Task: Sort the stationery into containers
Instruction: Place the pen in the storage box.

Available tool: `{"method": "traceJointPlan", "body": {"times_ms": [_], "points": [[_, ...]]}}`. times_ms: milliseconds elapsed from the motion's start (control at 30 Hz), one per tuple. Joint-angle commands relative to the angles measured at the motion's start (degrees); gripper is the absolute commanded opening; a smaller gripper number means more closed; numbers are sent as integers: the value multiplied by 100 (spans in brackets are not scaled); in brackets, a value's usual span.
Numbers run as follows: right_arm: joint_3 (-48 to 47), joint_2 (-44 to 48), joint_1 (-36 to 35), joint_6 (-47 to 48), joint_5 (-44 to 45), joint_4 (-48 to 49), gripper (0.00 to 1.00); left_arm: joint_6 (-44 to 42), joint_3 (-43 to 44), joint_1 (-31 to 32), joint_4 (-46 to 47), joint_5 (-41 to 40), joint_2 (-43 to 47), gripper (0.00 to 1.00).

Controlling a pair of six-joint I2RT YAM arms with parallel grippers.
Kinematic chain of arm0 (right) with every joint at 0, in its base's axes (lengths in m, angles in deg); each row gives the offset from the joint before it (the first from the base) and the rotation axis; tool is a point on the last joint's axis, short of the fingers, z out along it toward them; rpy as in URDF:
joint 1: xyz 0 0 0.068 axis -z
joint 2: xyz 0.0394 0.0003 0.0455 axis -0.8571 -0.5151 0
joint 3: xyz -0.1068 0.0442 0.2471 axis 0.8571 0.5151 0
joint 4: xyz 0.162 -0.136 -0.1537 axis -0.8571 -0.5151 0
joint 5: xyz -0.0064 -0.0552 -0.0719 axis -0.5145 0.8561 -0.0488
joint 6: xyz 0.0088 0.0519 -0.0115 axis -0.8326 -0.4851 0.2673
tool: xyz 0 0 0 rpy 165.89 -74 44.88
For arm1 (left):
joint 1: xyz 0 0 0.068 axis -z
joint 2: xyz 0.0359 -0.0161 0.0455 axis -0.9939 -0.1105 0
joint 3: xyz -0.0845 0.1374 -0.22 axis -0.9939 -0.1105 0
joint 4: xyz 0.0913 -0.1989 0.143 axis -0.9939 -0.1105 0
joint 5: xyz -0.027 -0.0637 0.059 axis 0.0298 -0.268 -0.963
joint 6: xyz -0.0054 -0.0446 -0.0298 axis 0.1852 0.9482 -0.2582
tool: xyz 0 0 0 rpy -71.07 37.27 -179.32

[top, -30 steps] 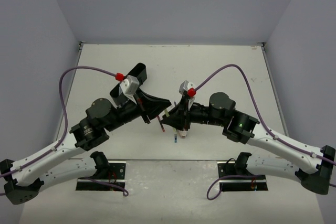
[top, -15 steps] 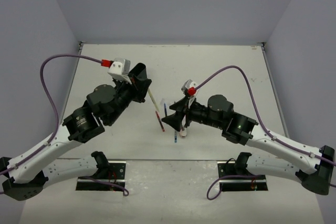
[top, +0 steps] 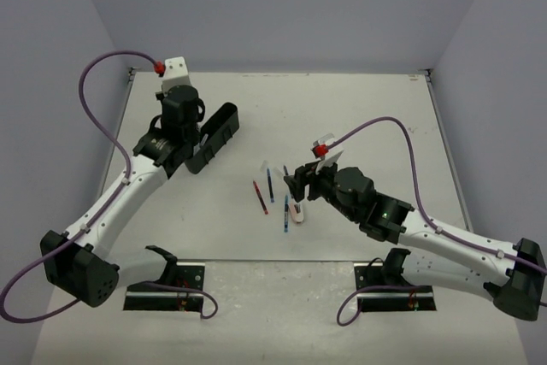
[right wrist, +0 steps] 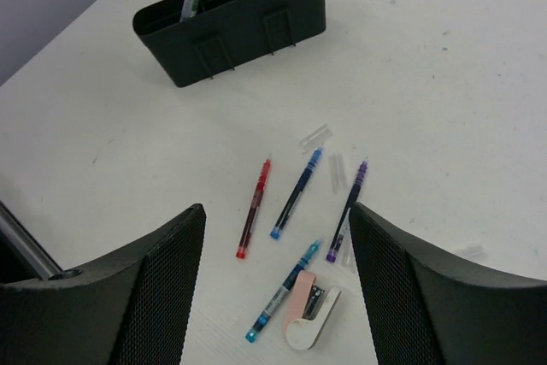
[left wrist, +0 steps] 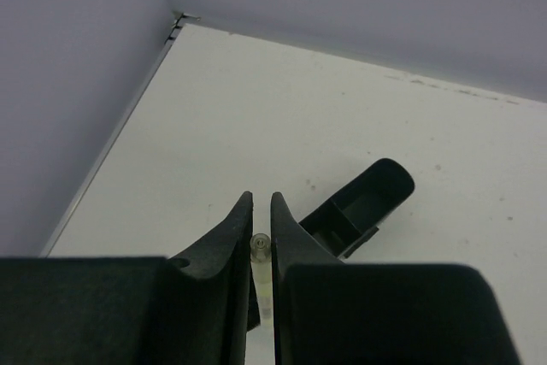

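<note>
left gripper (left wrist: 261,204) pinches a pen (left wrist: 260,250) beside the tray (left wrist: 363,203); right gripper (right wrist: 275,215) is spread. we judge the loose pens (right wrist: 295,194) light, slippery: take mid-barrel.

White bench (top: 359,108), matte, flecked with small dark specks (left wrist: 438,167) and faint scuffs. Boxed in by pale lavender-grey walls: back wall (top: 282,6), left wall (top: 51,83), right wall (top: 504,83). Thin metal strip (left wrist: 120,130) along the left edge where bench meets wall, ending at the far corner. Straight seam (top: 273,260) across the near part of the bench.
</note>
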State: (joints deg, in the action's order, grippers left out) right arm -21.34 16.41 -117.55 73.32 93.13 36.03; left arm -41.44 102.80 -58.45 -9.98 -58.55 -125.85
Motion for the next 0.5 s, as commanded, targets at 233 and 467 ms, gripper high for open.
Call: {"method": "traceJointPlan", "body": {"times_ms": [233,467], "points": [[41,-169,-25,-120,416,487,70,-452,-705,-262,2247,-826,-490,0],[51,-167,-24,-94,402,488,70,-496,-1240,-306,3045,-911,-646,0]]}}
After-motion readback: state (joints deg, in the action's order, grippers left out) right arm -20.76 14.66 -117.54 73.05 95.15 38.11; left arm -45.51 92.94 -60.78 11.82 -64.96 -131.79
